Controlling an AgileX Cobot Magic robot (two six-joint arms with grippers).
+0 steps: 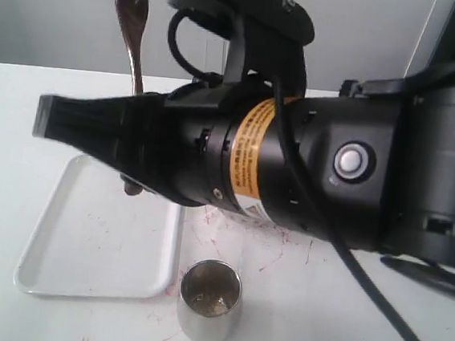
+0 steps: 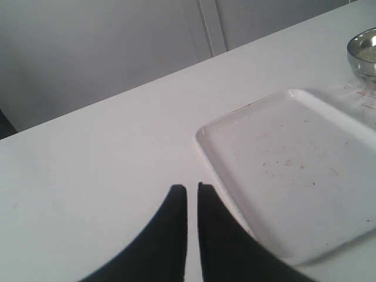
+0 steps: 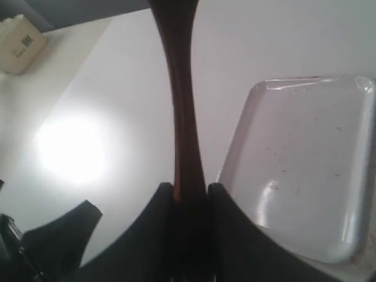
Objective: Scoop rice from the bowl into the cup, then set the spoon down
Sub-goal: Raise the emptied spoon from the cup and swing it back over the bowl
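My right gripper (image 1: 55, 118) reaches across to the left above the tray and is shut on the spoon (image 1: 131, 16). The spoon stands upright with its round bowl uppermost; its handle (image 3: 179, 88) is pinched between the fingertips (image 3: 191, 188). The cup (image 1: 209, 298) stands on the table near the tray's front right corner, with rice (image 1: 209, 299) in its bottom. The bowl (image 2: 364, 56) shows only in the left wrist view, beyond the tray, with pale rice (image 2: 368, 53) inside; the right arm hides it in the exterior view. My left gripper (image 2: 192, 188) is slightly open and empty, over bare table beside the tray.
A white rectangular tray (image 1: 100, 239) (image 2: 294, 176) (image 3: 305, 164) lies flat at the left, with red specks on it and on the table (image 1: 205, 237) around the cup. The right arm's bulk and cable (image 1: 363, 272) fill the middle and right. A small white box (image 3: 20, 41) sits far off.
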